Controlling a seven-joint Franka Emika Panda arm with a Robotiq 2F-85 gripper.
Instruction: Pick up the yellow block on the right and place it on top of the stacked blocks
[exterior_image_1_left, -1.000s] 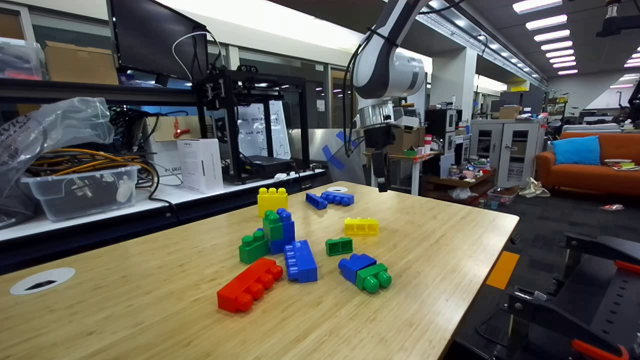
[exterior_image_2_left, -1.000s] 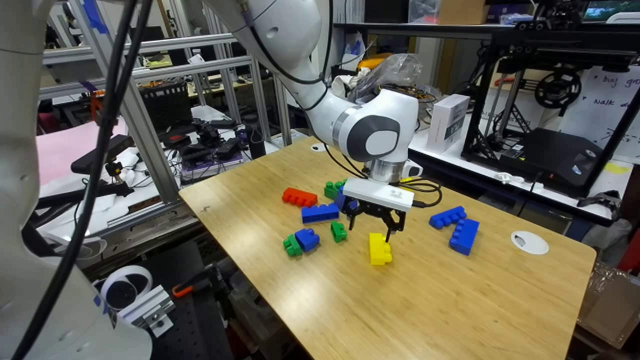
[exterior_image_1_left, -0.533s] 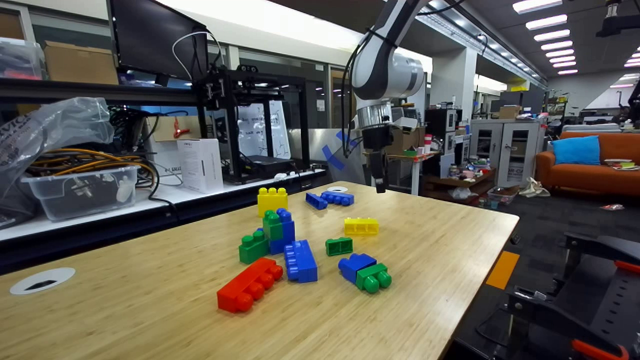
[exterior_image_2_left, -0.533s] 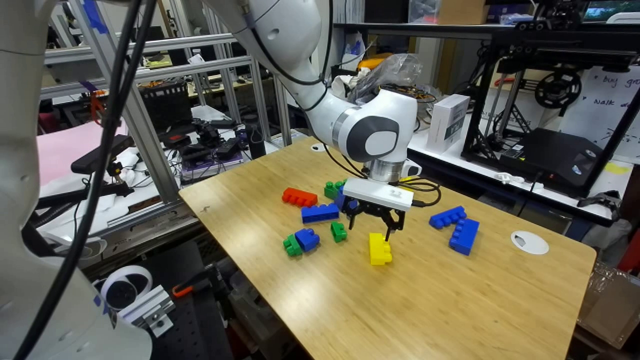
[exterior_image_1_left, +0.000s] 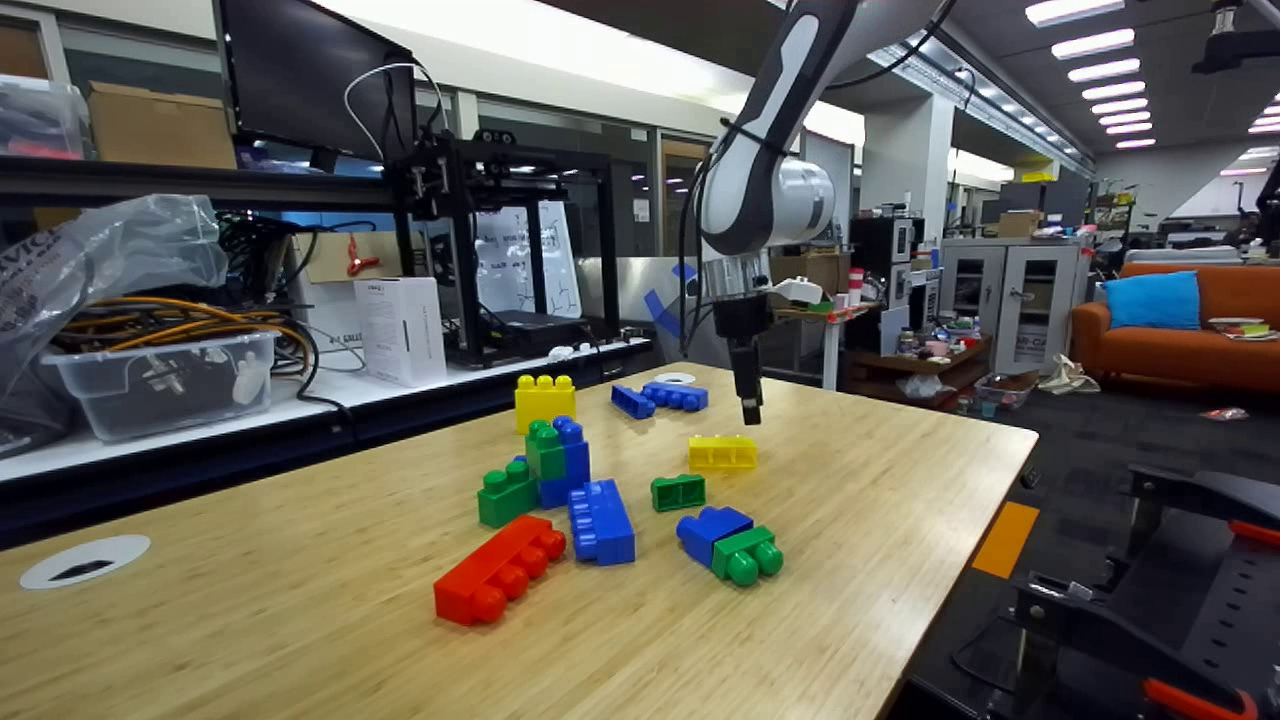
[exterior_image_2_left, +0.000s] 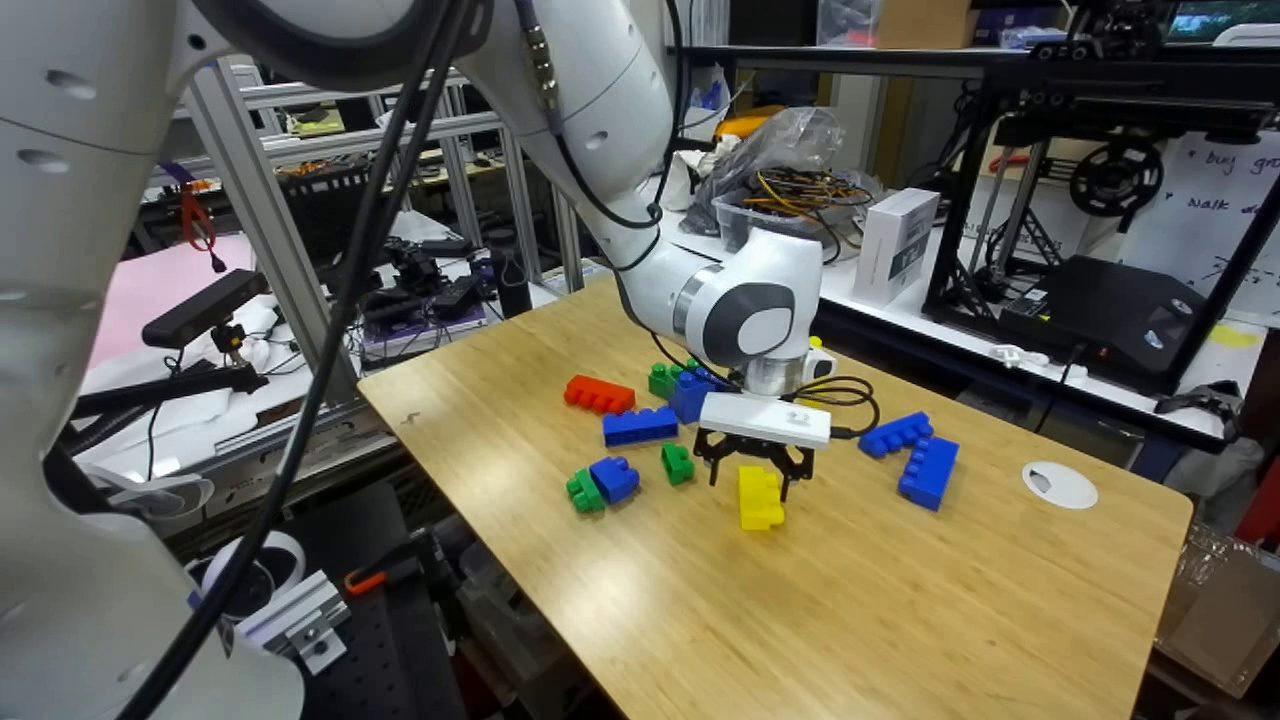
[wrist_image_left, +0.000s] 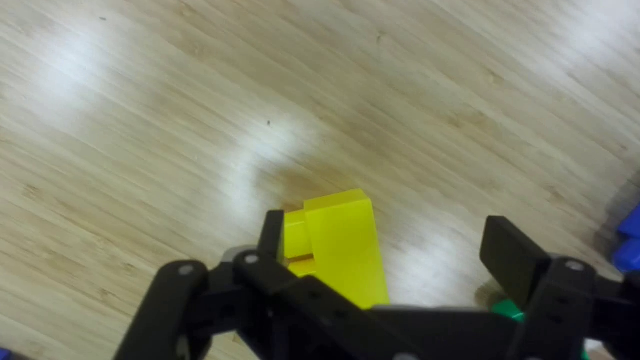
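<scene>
The yellow block lies on its side on the table in both exterior views. In the wrist view the yellow block shows between the jaws, close to the left finger, with its studs facing that finger; its lower part is hidden by the gripper. My gripper is open and empty. In both exterior views the gripper hangs low just above the yellow block. The stacked blocks, blue and green with studs up, stand to one side; they are partly hidden behind the gripper in an exterior view.
A second yellow brick stands upright behind the stack. A small green brick, a blue-and-green pair, a long blue brick and a red brick lie nearby. Two blue bricks lie farther off.
My gripper has come down toward the yellow block and shifted slightly over it. The fingers stay open. The blocks have not moved.
</scene>
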